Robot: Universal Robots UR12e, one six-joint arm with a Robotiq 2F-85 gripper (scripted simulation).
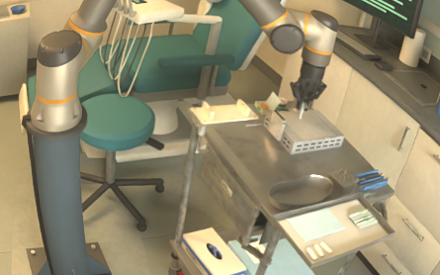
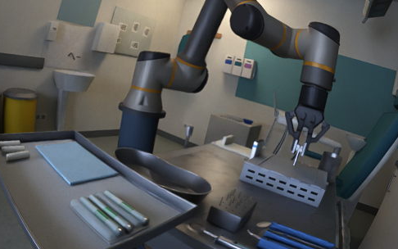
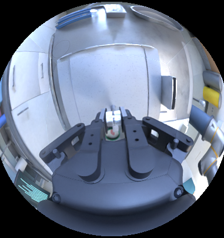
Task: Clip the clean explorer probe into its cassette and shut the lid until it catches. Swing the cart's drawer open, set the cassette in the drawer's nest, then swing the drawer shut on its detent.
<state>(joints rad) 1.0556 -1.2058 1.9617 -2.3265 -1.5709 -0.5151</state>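
The explorer probe (image 1: 301, 113) hangs upright just above the far end of the perforated grey cassette (image 1: 309, 132), its tip pointing down at the cassette's top. The cassette (image 2: 283, 177) lies at the back of the steel cart top, and in the wrist camera its pale top (image 3: 110, 79) fills the middle of the view. The probe (image 2: 296, 156) is a short pale rod with a white handle (image 3: 113, 117). My gripper (image 1: 303, 105) (image 2: 301, 148) (image 3: 114, 116) stands straight over the cassette and is closed around the probe's handle.
A small upright rack (image 1: 273, 124) stands against the cassette's left end, close to the gripper. Nearer on the cart top lie a kidney dish (image 1: 301, 190), a bur block (image 2: 231, 211) and blue-handled instruments (image 1: 372, 180). A side tray (image 1: 336, 225) juts from the cart's front, and cabinets (image 1: 410, 148) run along the right.
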